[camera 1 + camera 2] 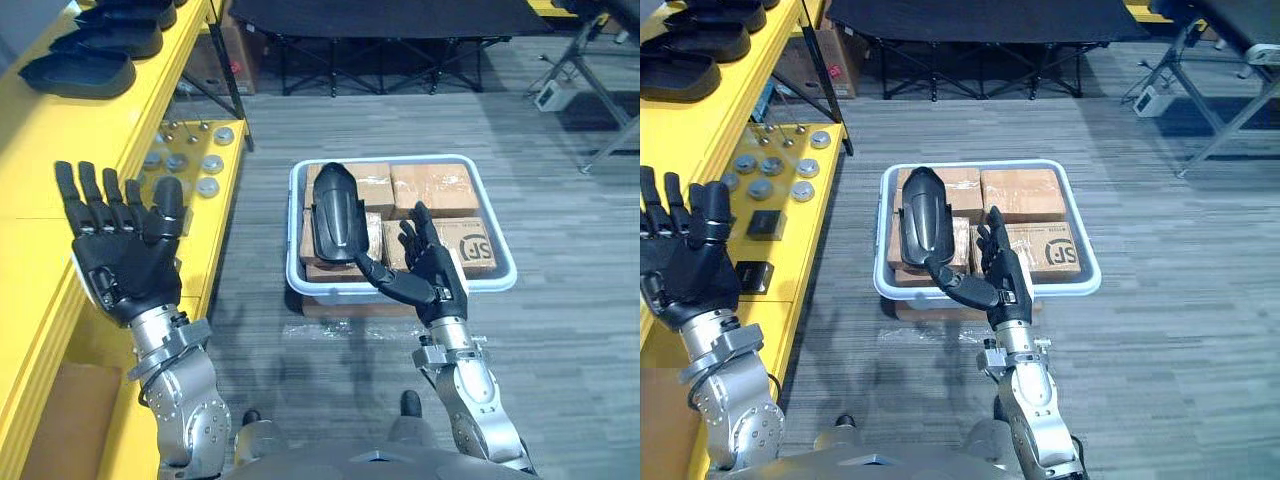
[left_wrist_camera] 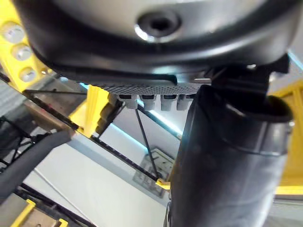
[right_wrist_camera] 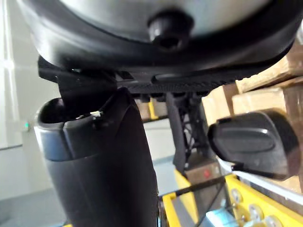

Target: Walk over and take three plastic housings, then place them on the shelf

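A yellow shelf (image 1: 30,150) runs along the left side. On its top level, at the far end, at least four dark plastic housings (image 1: 80,72) lie in a row. On the lower level there is a cluster of round metal discs (image 1: 770,165), with two small black blocks (image 1: 765,225) nearer the front. The left hand (image 1: 125,260) is raised in front of the shelf's edge, back facing the camera and fingers straight and spread. It holds nothing.

In the middle, a pale tray (image 1: 395,160) sits on a cardboard box, packed with brown cardboard boxes (image 1: 435,187). One black plastic housing (image 1: 335,212) lies lengthwise on the boxes along the tray's left side. The right hand (image 1: 430,270) hangs over the tray's front edge, just right of the housing. Its fingers are loose and apart, and its thumb reaches towards the housing's near end. I cannot tell whether the thumb touches it, and nothing is gripped.

Behind the tray stands a black folding frame (image 1: 380,60).
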You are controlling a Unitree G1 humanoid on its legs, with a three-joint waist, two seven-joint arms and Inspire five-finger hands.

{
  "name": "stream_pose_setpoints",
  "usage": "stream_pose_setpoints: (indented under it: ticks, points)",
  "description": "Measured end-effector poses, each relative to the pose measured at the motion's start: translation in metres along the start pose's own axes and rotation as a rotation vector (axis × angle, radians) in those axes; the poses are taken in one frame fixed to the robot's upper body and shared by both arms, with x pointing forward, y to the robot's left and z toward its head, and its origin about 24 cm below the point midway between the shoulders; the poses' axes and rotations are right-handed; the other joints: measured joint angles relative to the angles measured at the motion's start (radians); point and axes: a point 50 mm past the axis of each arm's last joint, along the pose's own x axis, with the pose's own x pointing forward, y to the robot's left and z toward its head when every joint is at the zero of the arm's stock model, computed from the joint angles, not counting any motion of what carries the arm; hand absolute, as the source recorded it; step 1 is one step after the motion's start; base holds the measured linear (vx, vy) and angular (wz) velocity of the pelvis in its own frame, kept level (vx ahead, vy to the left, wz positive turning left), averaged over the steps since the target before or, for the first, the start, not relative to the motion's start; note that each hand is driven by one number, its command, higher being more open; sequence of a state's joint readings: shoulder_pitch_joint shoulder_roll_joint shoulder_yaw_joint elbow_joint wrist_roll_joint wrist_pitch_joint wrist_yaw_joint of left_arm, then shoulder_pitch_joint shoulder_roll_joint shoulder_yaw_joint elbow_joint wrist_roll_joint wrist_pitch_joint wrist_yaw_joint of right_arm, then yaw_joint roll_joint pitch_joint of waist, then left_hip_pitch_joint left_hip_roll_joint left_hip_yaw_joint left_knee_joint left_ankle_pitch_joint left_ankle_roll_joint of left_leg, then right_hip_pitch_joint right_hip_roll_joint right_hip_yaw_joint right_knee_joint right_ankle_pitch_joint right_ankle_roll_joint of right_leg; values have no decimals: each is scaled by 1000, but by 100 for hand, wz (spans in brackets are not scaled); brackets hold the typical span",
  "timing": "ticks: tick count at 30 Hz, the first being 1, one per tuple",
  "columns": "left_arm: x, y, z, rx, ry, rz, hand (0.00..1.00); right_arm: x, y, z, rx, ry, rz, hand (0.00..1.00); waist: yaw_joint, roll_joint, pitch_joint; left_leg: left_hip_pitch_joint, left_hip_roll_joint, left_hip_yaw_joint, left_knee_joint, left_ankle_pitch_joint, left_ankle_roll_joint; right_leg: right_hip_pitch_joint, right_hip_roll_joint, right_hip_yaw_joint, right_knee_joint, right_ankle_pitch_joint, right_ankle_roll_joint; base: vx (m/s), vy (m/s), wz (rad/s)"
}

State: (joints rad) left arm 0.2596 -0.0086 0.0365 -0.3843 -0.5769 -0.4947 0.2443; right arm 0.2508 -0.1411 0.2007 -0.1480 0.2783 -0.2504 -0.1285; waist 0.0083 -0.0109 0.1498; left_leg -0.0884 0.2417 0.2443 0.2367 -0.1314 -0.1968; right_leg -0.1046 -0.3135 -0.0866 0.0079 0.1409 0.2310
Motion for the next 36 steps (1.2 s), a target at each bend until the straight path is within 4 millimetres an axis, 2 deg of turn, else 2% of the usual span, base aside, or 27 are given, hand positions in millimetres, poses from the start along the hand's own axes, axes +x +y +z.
stream_pose_setpoints:
  ticks: [2,5,8,9,11,12,13,15,16,20,22,24,25,30,35,36]
  points:
    - [3,2,-3,36,14,8,100,4,-8,-1,-14,0,-62,100,4,1,14,-26,-10,-12,31,-10,5,1,-13,-28,-12,15,0,-105,66,12]
    - [8,-2,-5,105,21,-40,100,25,-28,3,-86,-22,-152,100,14,10,56,-89,-12,-50,75,-12,4,0,-15,-67,-35,14,0,-139,6,26]
    - [6,-6,-15,132,81,-82,100,69,-59,24,-181,-97,-287,100,18,55,133,-155,-11,-101,113,-10,-1,-11,-7,-93,-53,19,5,-179,-24,19]
    - [5,-7,-17,133,92,-91,100,77,-63,29,-196,-112,-312,100,19,60,146,-162,-11,-109,115,-9,-2,-15,-4,-94,-53,22,2,-167,-14,18]
    - [6,-13,-22,129,113,-132,100,107,-75,54,-238,-183,-400,100,27,68,190,-201,-10,-147,122,1,-9,-40,10,-104,-55,39,-9,-127,-16,9]
    - [7,-14,-24,129,117,-142,100,114,-77,61,-247,-200,-414,100,31,68,200,-209,-10,-156,124,4,-9,-46,14,-105,-58,46,-11,-121,-16,4]
    - [10,-19,-26,125,124,-172,100,129,-82,81,-274,-247,-443,100,44,65,232,-223,-9,-169,125,15,-6,-52,19,-112,-62,55,-14,-57,-7,7]
    - [12,-24,-28,121,135,-197,100,142,-88,101,-298,-286,-470,100,51,66,257,-244,-10,-191,123,25,-7,-55,21,-133,-62,58,-15,-47,9,43]
    - [20,-29,-44,163,195,-279,100,165,-95,130,-352,-318,-501,100,107,68,284,-299,-16,-247,112,50,-8,-74,29,-183,-61,59,-17,2,41,68]
    - [19,-26,-53,185,236,-287,100,179,-86,134,-381,-300,-475,100,141,72,296,-310,-24,-283,100,57,-7,-72,28,-209,-59,59,-16,40,22,24]
    - [20,-32,-59,183,250,-318,100,188,-97,145,-446,-277,-505,100,149,90,309,-314,-29,-298,86,71,-7,-75,25,-225,-51,59,-16,9,9,26]
    - [20,-42,-65,169,262,-352,100,192,-115,172,-517,-284,-562,100,175,120,332,-322,-41,-319,47,103,-6,-95,16,-241,-25,57,-19,-39,14,28]
    - [19,-41,-65,172,264,-348,100,193,-115,176,-520,-288,-560,100,179,121,335,-322,-41,-320,39,108,-6,-98,16,-241,-23,57,-19,-31,3,9]
    - [15,-29,-71,207,305,-312,100,198,-117,168,-621,-148,-521,100,183,122,337,-320,-43,-335,-5,143,-9,-101,16,-266,-23,52,-23,-10,-17,10]
    - [11,-27,-72,211,320,-312,100,199,-119,162,-680,-60,-524,100,182,123,337,-291,-41,-336,-61,178,-12,-104,14,-267,0,35,-29,-29,-23,3]
    - [10,-26,-73,213,324,-310,100,200,-121,161,-685,-27,-514,0,179,123,337,-279,-40,-336,-77,188,-12,-104,13,-267,10,29,-30,-39,-32,2]
